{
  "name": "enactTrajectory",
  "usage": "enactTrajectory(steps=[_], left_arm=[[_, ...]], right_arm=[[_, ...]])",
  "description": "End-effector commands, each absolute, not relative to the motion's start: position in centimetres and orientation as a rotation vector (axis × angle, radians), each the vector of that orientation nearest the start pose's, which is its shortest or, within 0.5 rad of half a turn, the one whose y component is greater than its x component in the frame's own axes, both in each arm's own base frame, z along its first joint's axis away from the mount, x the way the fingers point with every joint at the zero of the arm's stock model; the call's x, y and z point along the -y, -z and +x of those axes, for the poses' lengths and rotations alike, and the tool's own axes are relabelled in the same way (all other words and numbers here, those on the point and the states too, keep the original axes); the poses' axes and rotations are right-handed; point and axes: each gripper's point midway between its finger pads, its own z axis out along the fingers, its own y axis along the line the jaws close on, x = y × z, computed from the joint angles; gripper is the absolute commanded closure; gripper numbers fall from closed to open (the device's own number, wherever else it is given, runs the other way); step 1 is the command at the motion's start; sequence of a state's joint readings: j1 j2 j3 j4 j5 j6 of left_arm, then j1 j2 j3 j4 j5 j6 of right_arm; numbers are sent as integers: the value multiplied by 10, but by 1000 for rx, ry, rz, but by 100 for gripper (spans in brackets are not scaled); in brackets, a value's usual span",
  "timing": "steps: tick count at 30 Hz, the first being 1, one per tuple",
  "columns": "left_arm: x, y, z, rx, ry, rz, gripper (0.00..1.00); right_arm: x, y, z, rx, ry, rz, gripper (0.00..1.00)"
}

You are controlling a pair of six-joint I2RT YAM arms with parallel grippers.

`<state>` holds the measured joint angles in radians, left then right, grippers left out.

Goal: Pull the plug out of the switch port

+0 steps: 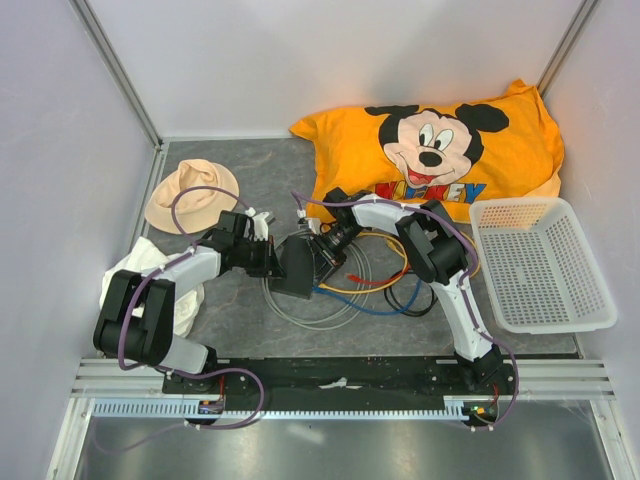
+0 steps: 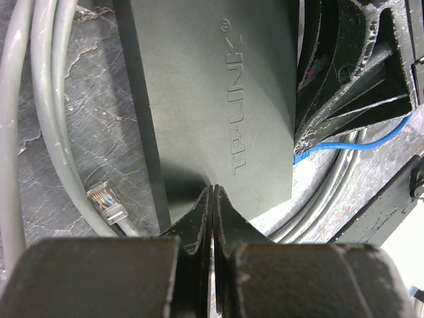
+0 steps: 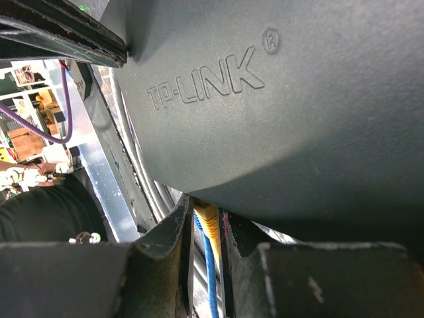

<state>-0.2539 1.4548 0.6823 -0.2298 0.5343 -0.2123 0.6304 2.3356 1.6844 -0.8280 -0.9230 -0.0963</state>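
Note:
The switch (image 1: 298,268) is a flat dark grey TP-LINK box lying mid-table between the two arms. My left gripper (image 1: 272,258) is shut and empty, its tips resting against the switch's (image 2: 212,99) near edge, as the left wrist view (image 2: 212,192) shows. From the other side, my right gripper (image 1: 325,255) meets the port edge. In the right wrist view the jaws (image 3: 206,213) are closed narrowly on a yellow plug (image 3: 209,224) seated under the switch's (image 3: 278,119) edge. A blue cable (image 3: 209,278) runs between the fingers beside it.
A loose grey cable with a clear plug (image 2: 106,202) lies left of the switch. Coiled yellow, blue, red and grey cables (image 1: 370,285) lie beside it. A white mesh basket (image 1: 540,262) stands at the right, a Mickey pillow (image 1: 440,150) behind, a hat (image 1: 192,195) and white cloth (image 1: 135,270) at the left.

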Motion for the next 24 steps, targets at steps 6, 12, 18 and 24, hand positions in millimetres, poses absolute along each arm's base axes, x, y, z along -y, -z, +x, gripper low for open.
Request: enactTrajectory(steps=[6, 12, 18, 24], left_arm=[[155, -29, 252, -2627, 807, 203, 98], [156, -26, 252, -2641, 811, 200, 99], [156, -25, 251, -2647, 810, 200, 99], [156, -26, 252, -2645, 810, 201, 98]], right_arm=[[-345, 12, 268, -2741, -1213, -1177, 100], [-342, 11, 266, -2737, -1206, -1182, 100], [-341, 10, 265, -2735, -1208, -1182, 100], [-339, 9, 265, -2742, -1200, -1199, 100]])
